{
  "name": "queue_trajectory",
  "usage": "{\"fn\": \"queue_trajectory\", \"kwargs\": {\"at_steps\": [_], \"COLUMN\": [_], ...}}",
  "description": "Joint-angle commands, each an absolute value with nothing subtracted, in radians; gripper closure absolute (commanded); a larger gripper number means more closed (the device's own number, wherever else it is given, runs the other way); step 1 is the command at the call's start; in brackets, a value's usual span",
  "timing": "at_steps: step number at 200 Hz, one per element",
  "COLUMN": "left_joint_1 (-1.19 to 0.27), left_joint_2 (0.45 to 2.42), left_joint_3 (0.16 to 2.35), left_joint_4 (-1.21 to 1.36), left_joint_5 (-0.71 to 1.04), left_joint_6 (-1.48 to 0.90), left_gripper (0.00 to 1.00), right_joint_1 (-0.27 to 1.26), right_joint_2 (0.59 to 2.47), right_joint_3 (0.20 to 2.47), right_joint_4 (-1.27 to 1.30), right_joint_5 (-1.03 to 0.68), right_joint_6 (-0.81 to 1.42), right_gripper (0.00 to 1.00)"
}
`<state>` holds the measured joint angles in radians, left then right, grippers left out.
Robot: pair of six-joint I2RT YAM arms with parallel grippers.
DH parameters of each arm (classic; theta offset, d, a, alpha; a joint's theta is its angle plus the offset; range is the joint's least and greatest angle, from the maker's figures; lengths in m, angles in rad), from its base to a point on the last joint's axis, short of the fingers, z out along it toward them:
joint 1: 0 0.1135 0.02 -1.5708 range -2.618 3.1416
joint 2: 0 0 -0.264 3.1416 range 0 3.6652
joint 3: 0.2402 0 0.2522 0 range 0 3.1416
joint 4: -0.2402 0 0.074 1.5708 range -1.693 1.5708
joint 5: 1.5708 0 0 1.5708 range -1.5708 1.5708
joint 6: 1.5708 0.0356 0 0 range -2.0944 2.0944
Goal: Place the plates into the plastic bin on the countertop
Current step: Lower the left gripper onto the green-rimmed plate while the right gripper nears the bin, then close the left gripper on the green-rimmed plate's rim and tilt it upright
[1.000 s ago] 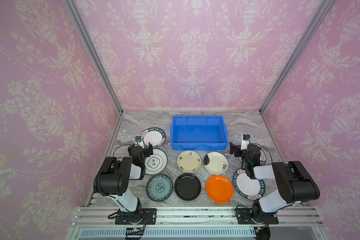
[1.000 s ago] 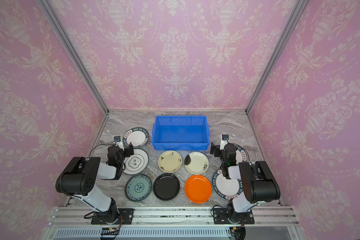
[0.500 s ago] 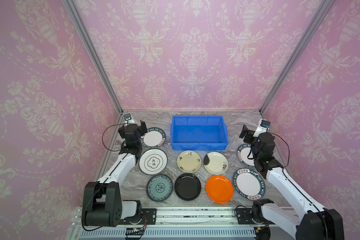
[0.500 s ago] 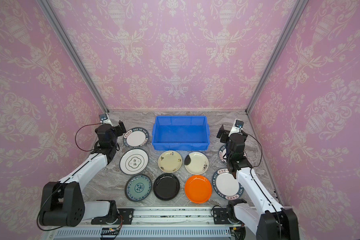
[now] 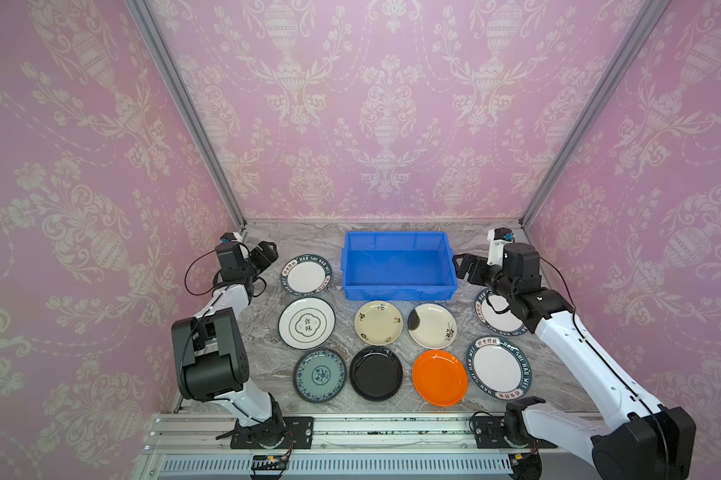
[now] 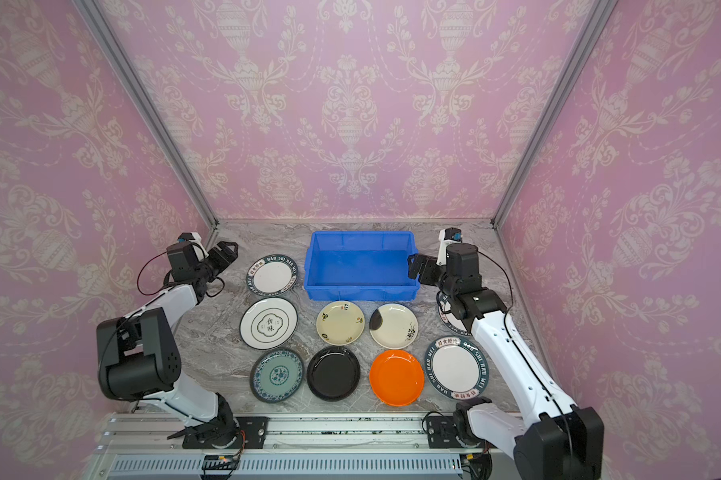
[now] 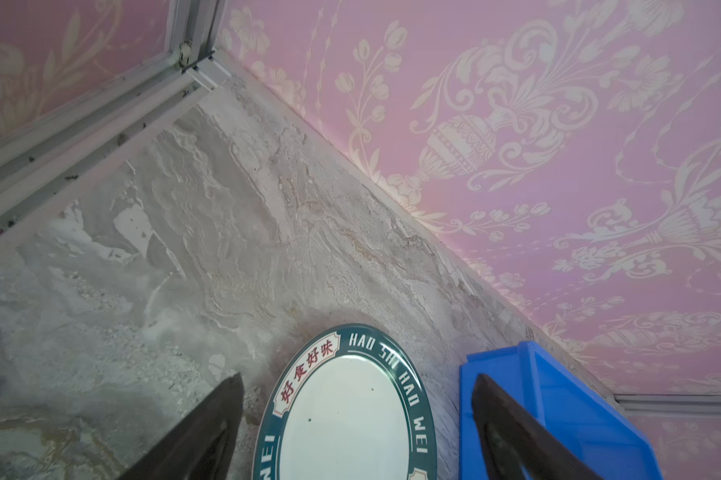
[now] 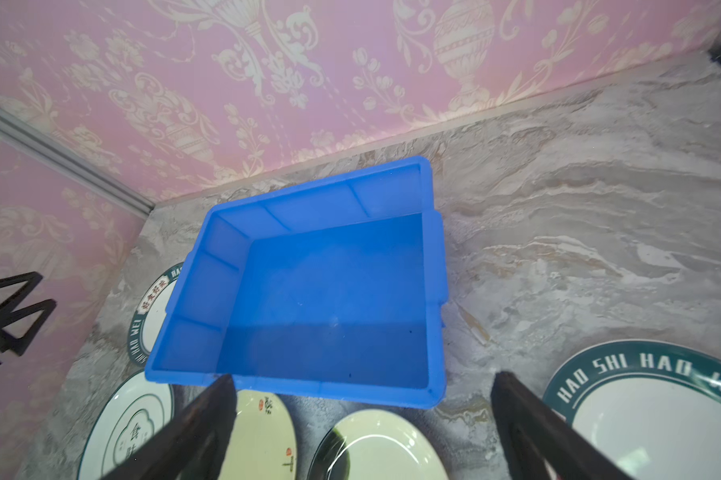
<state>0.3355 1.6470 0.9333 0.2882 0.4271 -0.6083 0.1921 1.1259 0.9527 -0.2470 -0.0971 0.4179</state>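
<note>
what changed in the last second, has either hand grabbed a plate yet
Both arms unfolded from the front and reached back: the left hand now hovers near the back-left lettered plate, the right hand at the blue bin's right end. Both hands are open and empty. The plates and the bin have not moved.

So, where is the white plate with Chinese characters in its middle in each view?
In both top views: white plate, below-left of the blue bin.
Left wrist: not in it.
Right wrist: white plate off the bin's corner, beside a cream plate.
Shared landmark: the blue bin.
</note>
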Motion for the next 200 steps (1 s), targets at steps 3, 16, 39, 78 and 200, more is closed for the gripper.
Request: {"fn": "queue_trajectory", "kwargs": {"at_steps": [3, 16, 39, 78, 200], "left_joint_1": [0.364, 0.369, 0.373, 0.374, 0.37], "left_joint_2": [1.688, 1.723, 1.788, 1.833, 1.951], "left_joint_3": [0.907, 0.91, 0.911, 0.913, 0.937], "left_joint_4": [0.332, 0.318, 0.308, 0.274, 0.292], "left_joint_5": [0.561, 0.579, 0.589, 0.579, 0.675], "left_joint_6": [-0.681, -0.674, -0.669, -0.62, -0.597], "left_gripper": [0.17, 0.22, 0.3, 0.42, 0.57], "right_joint_1": [0.202, 0.204, 0.205, 0.204, 0.204], "right_joint_2": [1.127, 1.133, 1.158, 1.161, 1.161], "right_joint_3": [0.952, 0.944, 0.946, 0.936, 0.925], "right_joint_4": [-0.293, -0.288, -0.291, -0.284, -0.263], "right_joint_5": [-0.195, -0.203, -0.2, -0.194, -0.119], "right_joint_6": [0.469, 0.478, 0.483, 0.48, 0.464], "right_gripper": [0.06, 0.07, 0.08, 0.12, 0.1]}}
